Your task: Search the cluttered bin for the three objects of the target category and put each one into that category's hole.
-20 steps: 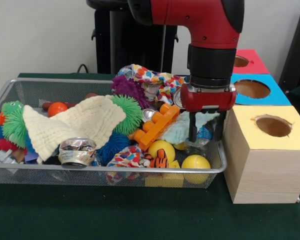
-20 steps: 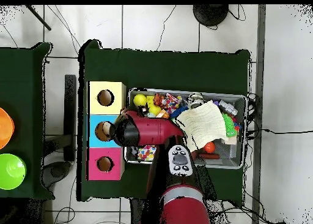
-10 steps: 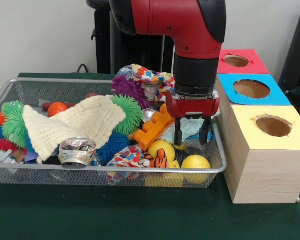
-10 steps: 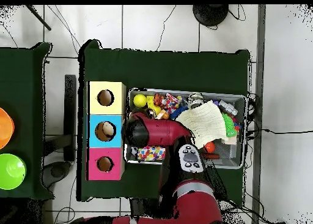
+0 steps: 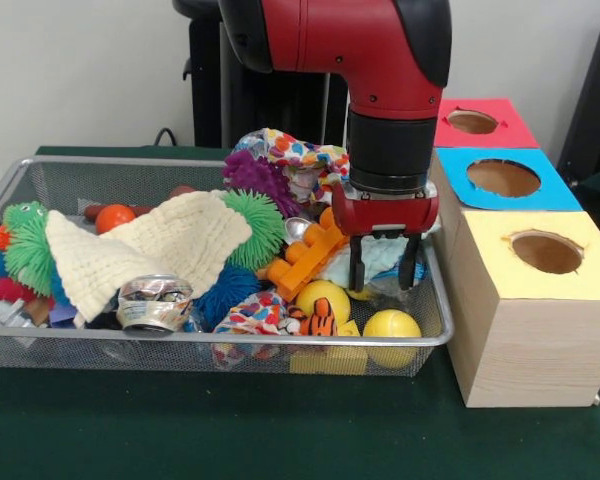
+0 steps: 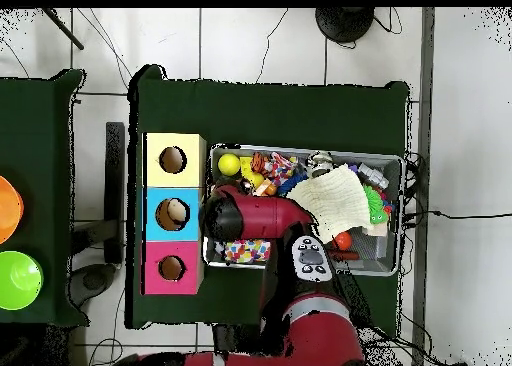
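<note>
Gripper: the gripper hangs inside the wire bin at the end next to the boxes, its two black fingers spread apart with nothing between them.
Under the gripper: a pale mint cloth and a clear plastic bottle lie right below the fingertips; whether the tips touch them cannot be told.
Crowding it: an orange toy brick lies just beside the fingers, a yellow ball and a second yellow ball sit in front, and a tiger-striped toy rests against one of them.
Rest of the bin: a cream knitted cloth drapes over the middle, with a green spiky ball, a purple spiky ball, a patterned fabric, a crushed can and a red ball around it.
Boxes: a yellow-topped box, a blue-topped box and a pink-topped box stand in a row beside the bin, each with a round hole.
From above: the arm covers the bin's box-side end; something pale shows inside the blue box's hole.
</note>
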